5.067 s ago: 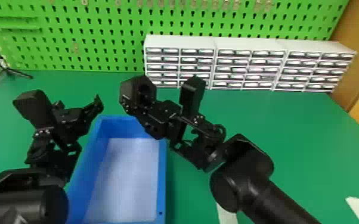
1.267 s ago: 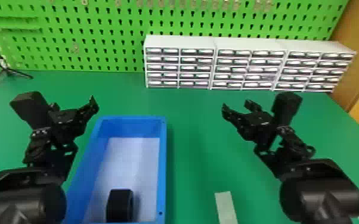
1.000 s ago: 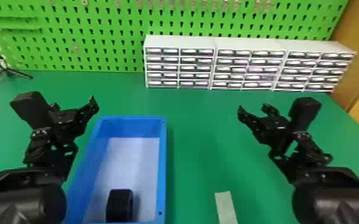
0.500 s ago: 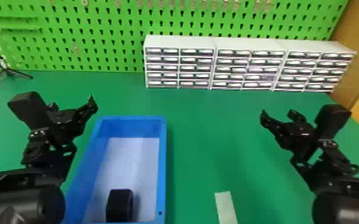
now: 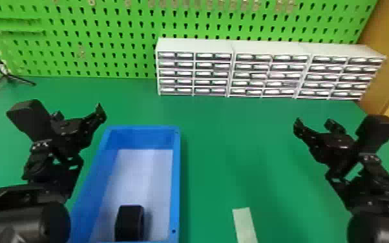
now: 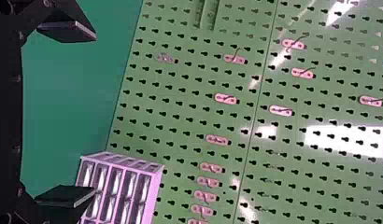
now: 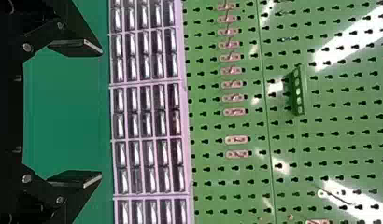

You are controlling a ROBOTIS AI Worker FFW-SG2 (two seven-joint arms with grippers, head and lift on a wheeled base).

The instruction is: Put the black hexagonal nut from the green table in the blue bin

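The left black two-fingered pincer (image 5: 78, 111) is hanging open near the bin's far left corner, and the right black two-fingered pincer (image 5: 314, 124) is hanging open well apart, toward the right side. The left wrist view is showing the left pincer's (image 6: 94, 112) fingers spread, with metal hooks (image 6: 225, 98) behind; the right wrist view is showing the right pincer's (image 7: 101, 113) fingers spread likewise, with a small green holder (image 7: 298, 91) on the pegboard.

Between the pincers, the blue plastic bin (image 5: 177, 181) is standing with its long sides running near to far. A band of green counter (image 5: 229, 152) is stretching from its right rim to the right pincer. The black hexagonal nut (image 5: 129, 223) is resting inside the bin, at the near end; its longer visible side is running near to far, and which way its hole is facing cannot be told.

A pale flat strip (image 5: 245, 224) is lying near, right of the bin. White drawer cabinets (image 5: 197, 45) are lining the far side before the green pegboard (image 5: 106, 42); a black tripod (image 5: 8, 76) is standing far left.
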